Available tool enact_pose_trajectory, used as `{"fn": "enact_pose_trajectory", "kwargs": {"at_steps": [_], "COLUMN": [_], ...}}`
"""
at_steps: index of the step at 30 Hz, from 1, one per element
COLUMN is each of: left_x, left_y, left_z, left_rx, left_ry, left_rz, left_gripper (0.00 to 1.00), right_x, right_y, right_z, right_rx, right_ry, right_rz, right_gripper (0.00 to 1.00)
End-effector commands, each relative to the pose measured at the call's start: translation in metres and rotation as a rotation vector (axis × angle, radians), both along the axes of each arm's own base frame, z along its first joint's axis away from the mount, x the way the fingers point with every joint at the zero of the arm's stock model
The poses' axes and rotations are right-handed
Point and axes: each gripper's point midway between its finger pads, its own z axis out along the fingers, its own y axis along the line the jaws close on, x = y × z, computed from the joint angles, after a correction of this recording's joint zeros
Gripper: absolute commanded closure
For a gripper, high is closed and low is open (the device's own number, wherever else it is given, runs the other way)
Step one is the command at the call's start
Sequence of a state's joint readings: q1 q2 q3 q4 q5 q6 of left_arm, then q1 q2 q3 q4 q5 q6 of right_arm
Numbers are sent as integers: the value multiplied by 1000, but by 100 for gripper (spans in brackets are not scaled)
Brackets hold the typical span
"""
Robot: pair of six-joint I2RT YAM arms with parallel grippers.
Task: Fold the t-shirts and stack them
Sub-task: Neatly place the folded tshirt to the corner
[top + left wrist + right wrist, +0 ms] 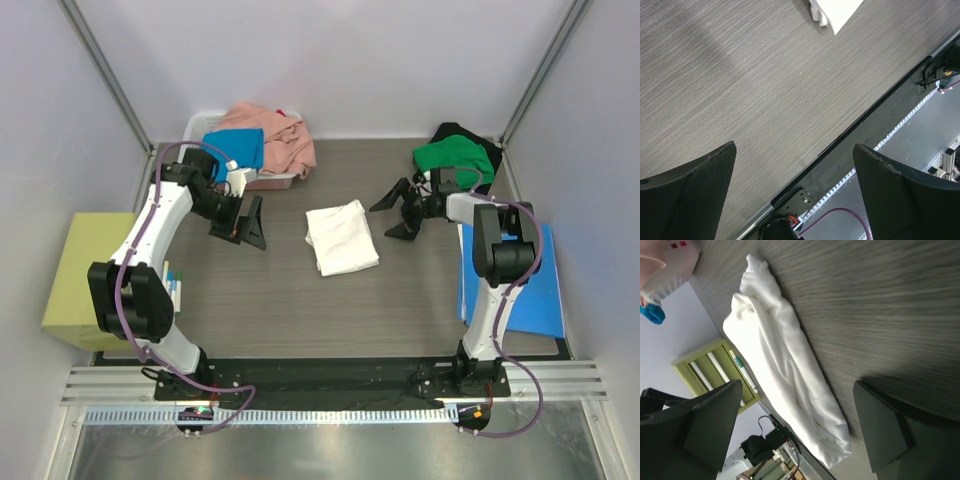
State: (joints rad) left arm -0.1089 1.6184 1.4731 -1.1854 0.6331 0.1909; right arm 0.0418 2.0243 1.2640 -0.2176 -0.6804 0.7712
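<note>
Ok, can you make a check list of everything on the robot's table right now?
Surface: grey wood-grain table.
Job's things: white t-shirt folded at the centre; green t-shirt on a black t-shirt, far right; blue t-shirt and pink t-shirt heaped on the white basket, far left.
Clutter: blue folder beside the right arm.
Grippers: left gripper and right gripper both open and empty.
Cables: purple cables along both arms.
Surroundings: yellow-green box off the left edge.
</note>
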Motion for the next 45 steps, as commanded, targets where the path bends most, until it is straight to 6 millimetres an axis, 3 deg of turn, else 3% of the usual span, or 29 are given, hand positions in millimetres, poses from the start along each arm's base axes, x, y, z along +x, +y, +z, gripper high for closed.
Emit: {"fn": "enact_pose_trajectory", "kwargs": {"at_steps": [1, 8, 20, 25, 28, 29, 32, 37, 39, 40, 42, 43, 45], "left_x": [4, 6, 10, 10, 9, 9, 8, 6, 6, 6, 6, 6, 5], "left_y": [-2, -3, -2, -2, -1, -1, 0, -2, -2, -2, -2, -2, -2], "left_z": [19, 21, 27, 31, 34, 33, 35, 37, 36, 36, 34, 34, 34], "left_rx": [-31, -32, -31, -28, -26, -23, -20, -31, -34, -32, -32, -30, -30], "left_ry": [-47, -47, -63, -68, -79, -80, -84, -85, -78, -81, -74, -78, -74], "left_rz": [-5, -2, 1, 0, -4, -5, -6, -10, -7, -9, -6, -7, -7], "left_gripper": [0, 0, 0, 0, 0, 0, 0, 0, 0, 0, 0, 0, 0], "right_x": [-19, -45, -92, -98, -103, -103, -104, -108, -110, -109, -109, -108, -108], "right_y": [13, 28, 94, 98, 101, 103, 102, 106, 109, 113, 114, 116, 117], "right_z": [-27, -64, -103, -119, -127, -128, -134, -145, -146, -146, -148, -149, -150], "right_rx": [10, 93, -1, -40, -51, -52, -58, -77, -78, -83, -100, -106, -98], "right_ry": [30, 118, 199, 232, 247, 245, 266, 281, 286, 278, 279, 273, 283], "right_rz": [53, 99, 276, 269, 273, 277, 271, 292, 301, 311, 311, 313, 308], "right_gripper": [0, 0, 0, 0, 18, 34, 62, 62, 52, 52, 65, 87, 99]}}
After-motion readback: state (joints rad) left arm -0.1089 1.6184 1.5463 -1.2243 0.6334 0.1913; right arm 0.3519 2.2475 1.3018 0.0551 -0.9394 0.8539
